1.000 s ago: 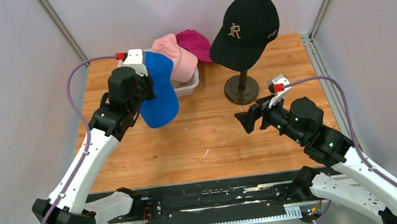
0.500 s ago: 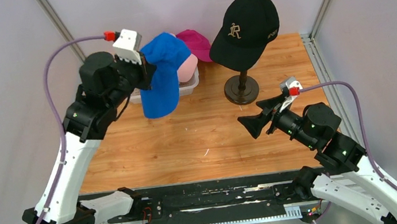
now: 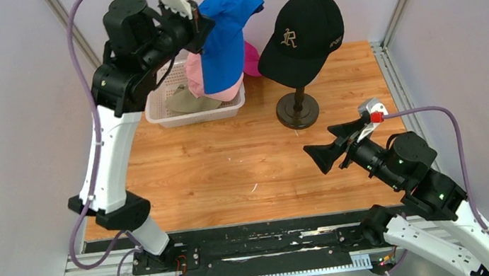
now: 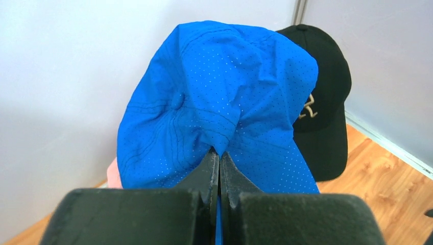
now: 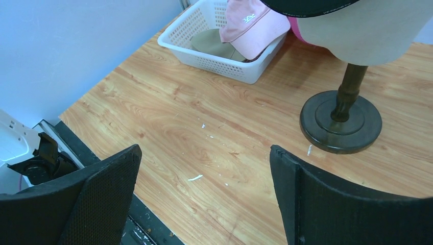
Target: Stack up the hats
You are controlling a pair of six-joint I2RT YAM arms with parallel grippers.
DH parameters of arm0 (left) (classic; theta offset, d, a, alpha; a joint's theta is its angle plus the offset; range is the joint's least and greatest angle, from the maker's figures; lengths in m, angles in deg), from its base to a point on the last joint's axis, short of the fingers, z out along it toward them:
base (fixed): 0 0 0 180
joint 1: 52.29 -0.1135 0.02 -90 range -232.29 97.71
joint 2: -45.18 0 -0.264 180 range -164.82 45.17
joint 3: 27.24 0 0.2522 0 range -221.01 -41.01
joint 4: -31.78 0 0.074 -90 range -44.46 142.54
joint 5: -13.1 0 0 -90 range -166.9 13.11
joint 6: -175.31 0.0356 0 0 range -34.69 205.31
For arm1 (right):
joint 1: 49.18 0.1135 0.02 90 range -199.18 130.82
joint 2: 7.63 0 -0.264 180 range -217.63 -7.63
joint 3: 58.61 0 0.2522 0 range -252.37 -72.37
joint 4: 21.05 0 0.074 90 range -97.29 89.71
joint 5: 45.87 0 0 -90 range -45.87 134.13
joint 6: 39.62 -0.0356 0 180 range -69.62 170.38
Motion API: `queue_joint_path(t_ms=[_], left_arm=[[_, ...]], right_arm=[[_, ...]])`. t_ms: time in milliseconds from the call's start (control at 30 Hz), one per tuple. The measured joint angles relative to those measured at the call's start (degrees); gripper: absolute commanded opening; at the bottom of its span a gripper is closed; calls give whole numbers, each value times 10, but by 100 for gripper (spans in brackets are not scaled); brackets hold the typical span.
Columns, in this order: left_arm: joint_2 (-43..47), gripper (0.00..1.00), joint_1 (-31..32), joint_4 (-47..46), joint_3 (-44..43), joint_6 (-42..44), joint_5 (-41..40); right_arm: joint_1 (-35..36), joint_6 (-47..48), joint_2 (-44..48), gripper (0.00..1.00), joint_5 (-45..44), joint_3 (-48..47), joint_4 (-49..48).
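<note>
Royal blue hat [image 3: 226, 33] hangs pinched in our left hand [image 3: 200, 24] at twelve o'clock, not yet on the black hat [image 3: 302, 30]; three more hats [image 3: 194, 73] wait in or by the basket [image 3: 174, 113]. Our right hand [image 3: 332, 148] gapes empty.

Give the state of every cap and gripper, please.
Royal blue fabric cap: held in air.
Left gripper: shut on the blue cap.
Black cap with gold logo: on cream mannequin head.
Light pink cap: in white perforated basket.
Khaki cap: in basket, partly under pink cap.
Magenta cap: mostly hidden.
Right gripper: open, empty.
</note>
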Motion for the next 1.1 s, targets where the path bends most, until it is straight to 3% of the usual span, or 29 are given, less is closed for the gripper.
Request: queue_joint_path(t_ms=[233, 767, 1100], left_arm=[[-77, 0, 33, -4, -63, 30, 1], [-50, 0, 65, -38, -22, 57, -8], [-33, 0, 77, -175, 23, 77, -14]], right_arm=[[0, 3, 26, 95, -18, 5, 17], [0, 2, -31, 95, -18, 7, -22], [0, -3, -9, 95, -19, 7, -28]])
